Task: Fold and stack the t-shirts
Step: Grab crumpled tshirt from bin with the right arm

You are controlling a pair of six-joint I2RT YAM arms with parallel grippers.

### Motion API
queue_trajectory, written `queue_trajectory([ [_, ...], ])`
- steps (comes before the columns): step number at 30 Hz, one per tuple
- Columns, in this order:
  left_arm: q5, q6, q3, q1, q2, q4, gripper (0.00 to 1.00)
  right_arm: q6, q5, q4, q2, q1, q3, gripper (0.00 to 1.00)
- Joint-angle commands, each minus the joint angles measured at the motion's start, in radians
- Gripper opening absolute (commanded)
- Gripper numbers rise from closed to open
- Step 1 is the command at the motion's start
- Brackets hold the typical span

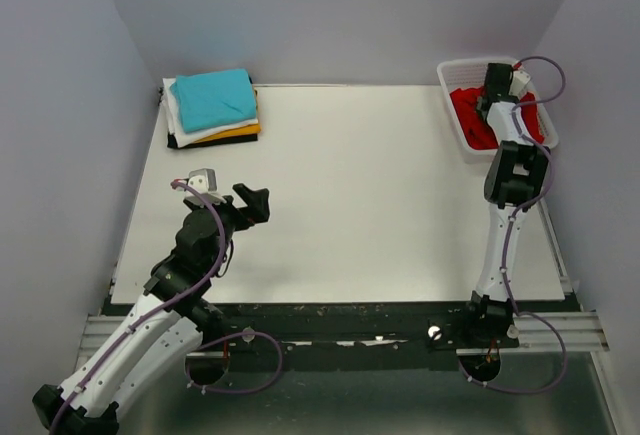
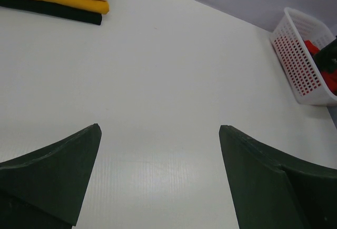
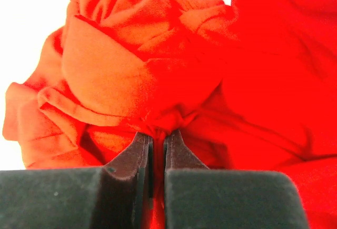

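Note:
A crumpled bright red t-shirt (image 1: pixel 470 115) lies in the white lattice basket (image 1: pixel 452 98) at the table's back right. My right gripper (image 3: pixel 158 134) reaches down into that basket and is shut on a pinched fold of the red t-shirt (image 3: pixel 158 55). Folded t-shirts form a stack (image 1: pixel 212 107) at the back left: teal on top, then white, orange and black; its edge (image 2: pixel 58 0) shows in the left wrist view. My left gripper (image 1: pixel 255 201) hovers open over the table's front left, nothing between its fingers (image 2: pixel 63 166).
The white table (image 1: pixel 350 195) runs between the stack and the basket (image 2: pixel 305 60). Grey walls close in the back and both sides. The arm bases sit on a dark rail at the near edge.

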Motion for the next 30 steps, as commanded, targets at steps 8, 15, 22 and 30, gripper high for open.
queue_trajectory([
  [8, -0.002, 0.015, -0.025, 0.006, -0.016, 0.026, 0.99, 0.101, -0.252, 0.181, -0.244, 0.008, -0.145, 0.01],
  [15, 0.021, 0.018, -0.028, 0.007, -0.030, 0.029, 0.99, 0.071, -0.251, 0.469, -0.514, 0.078, -0.425, 0.01],
  [22, 0.031, 0.012, -0.029, 0.008, -0.046, 0.027, 0.99, -0.007, -0.266, 0.420, -0.718, 0.210, -0.355, 0.01],
  [30, 0.035, -0.023, -0.036, 0.009, -0.080, 0.002, 0.99, -0.039, -0.685, 0.110, -0.778, 0.405, -0.168, 0.01],
])
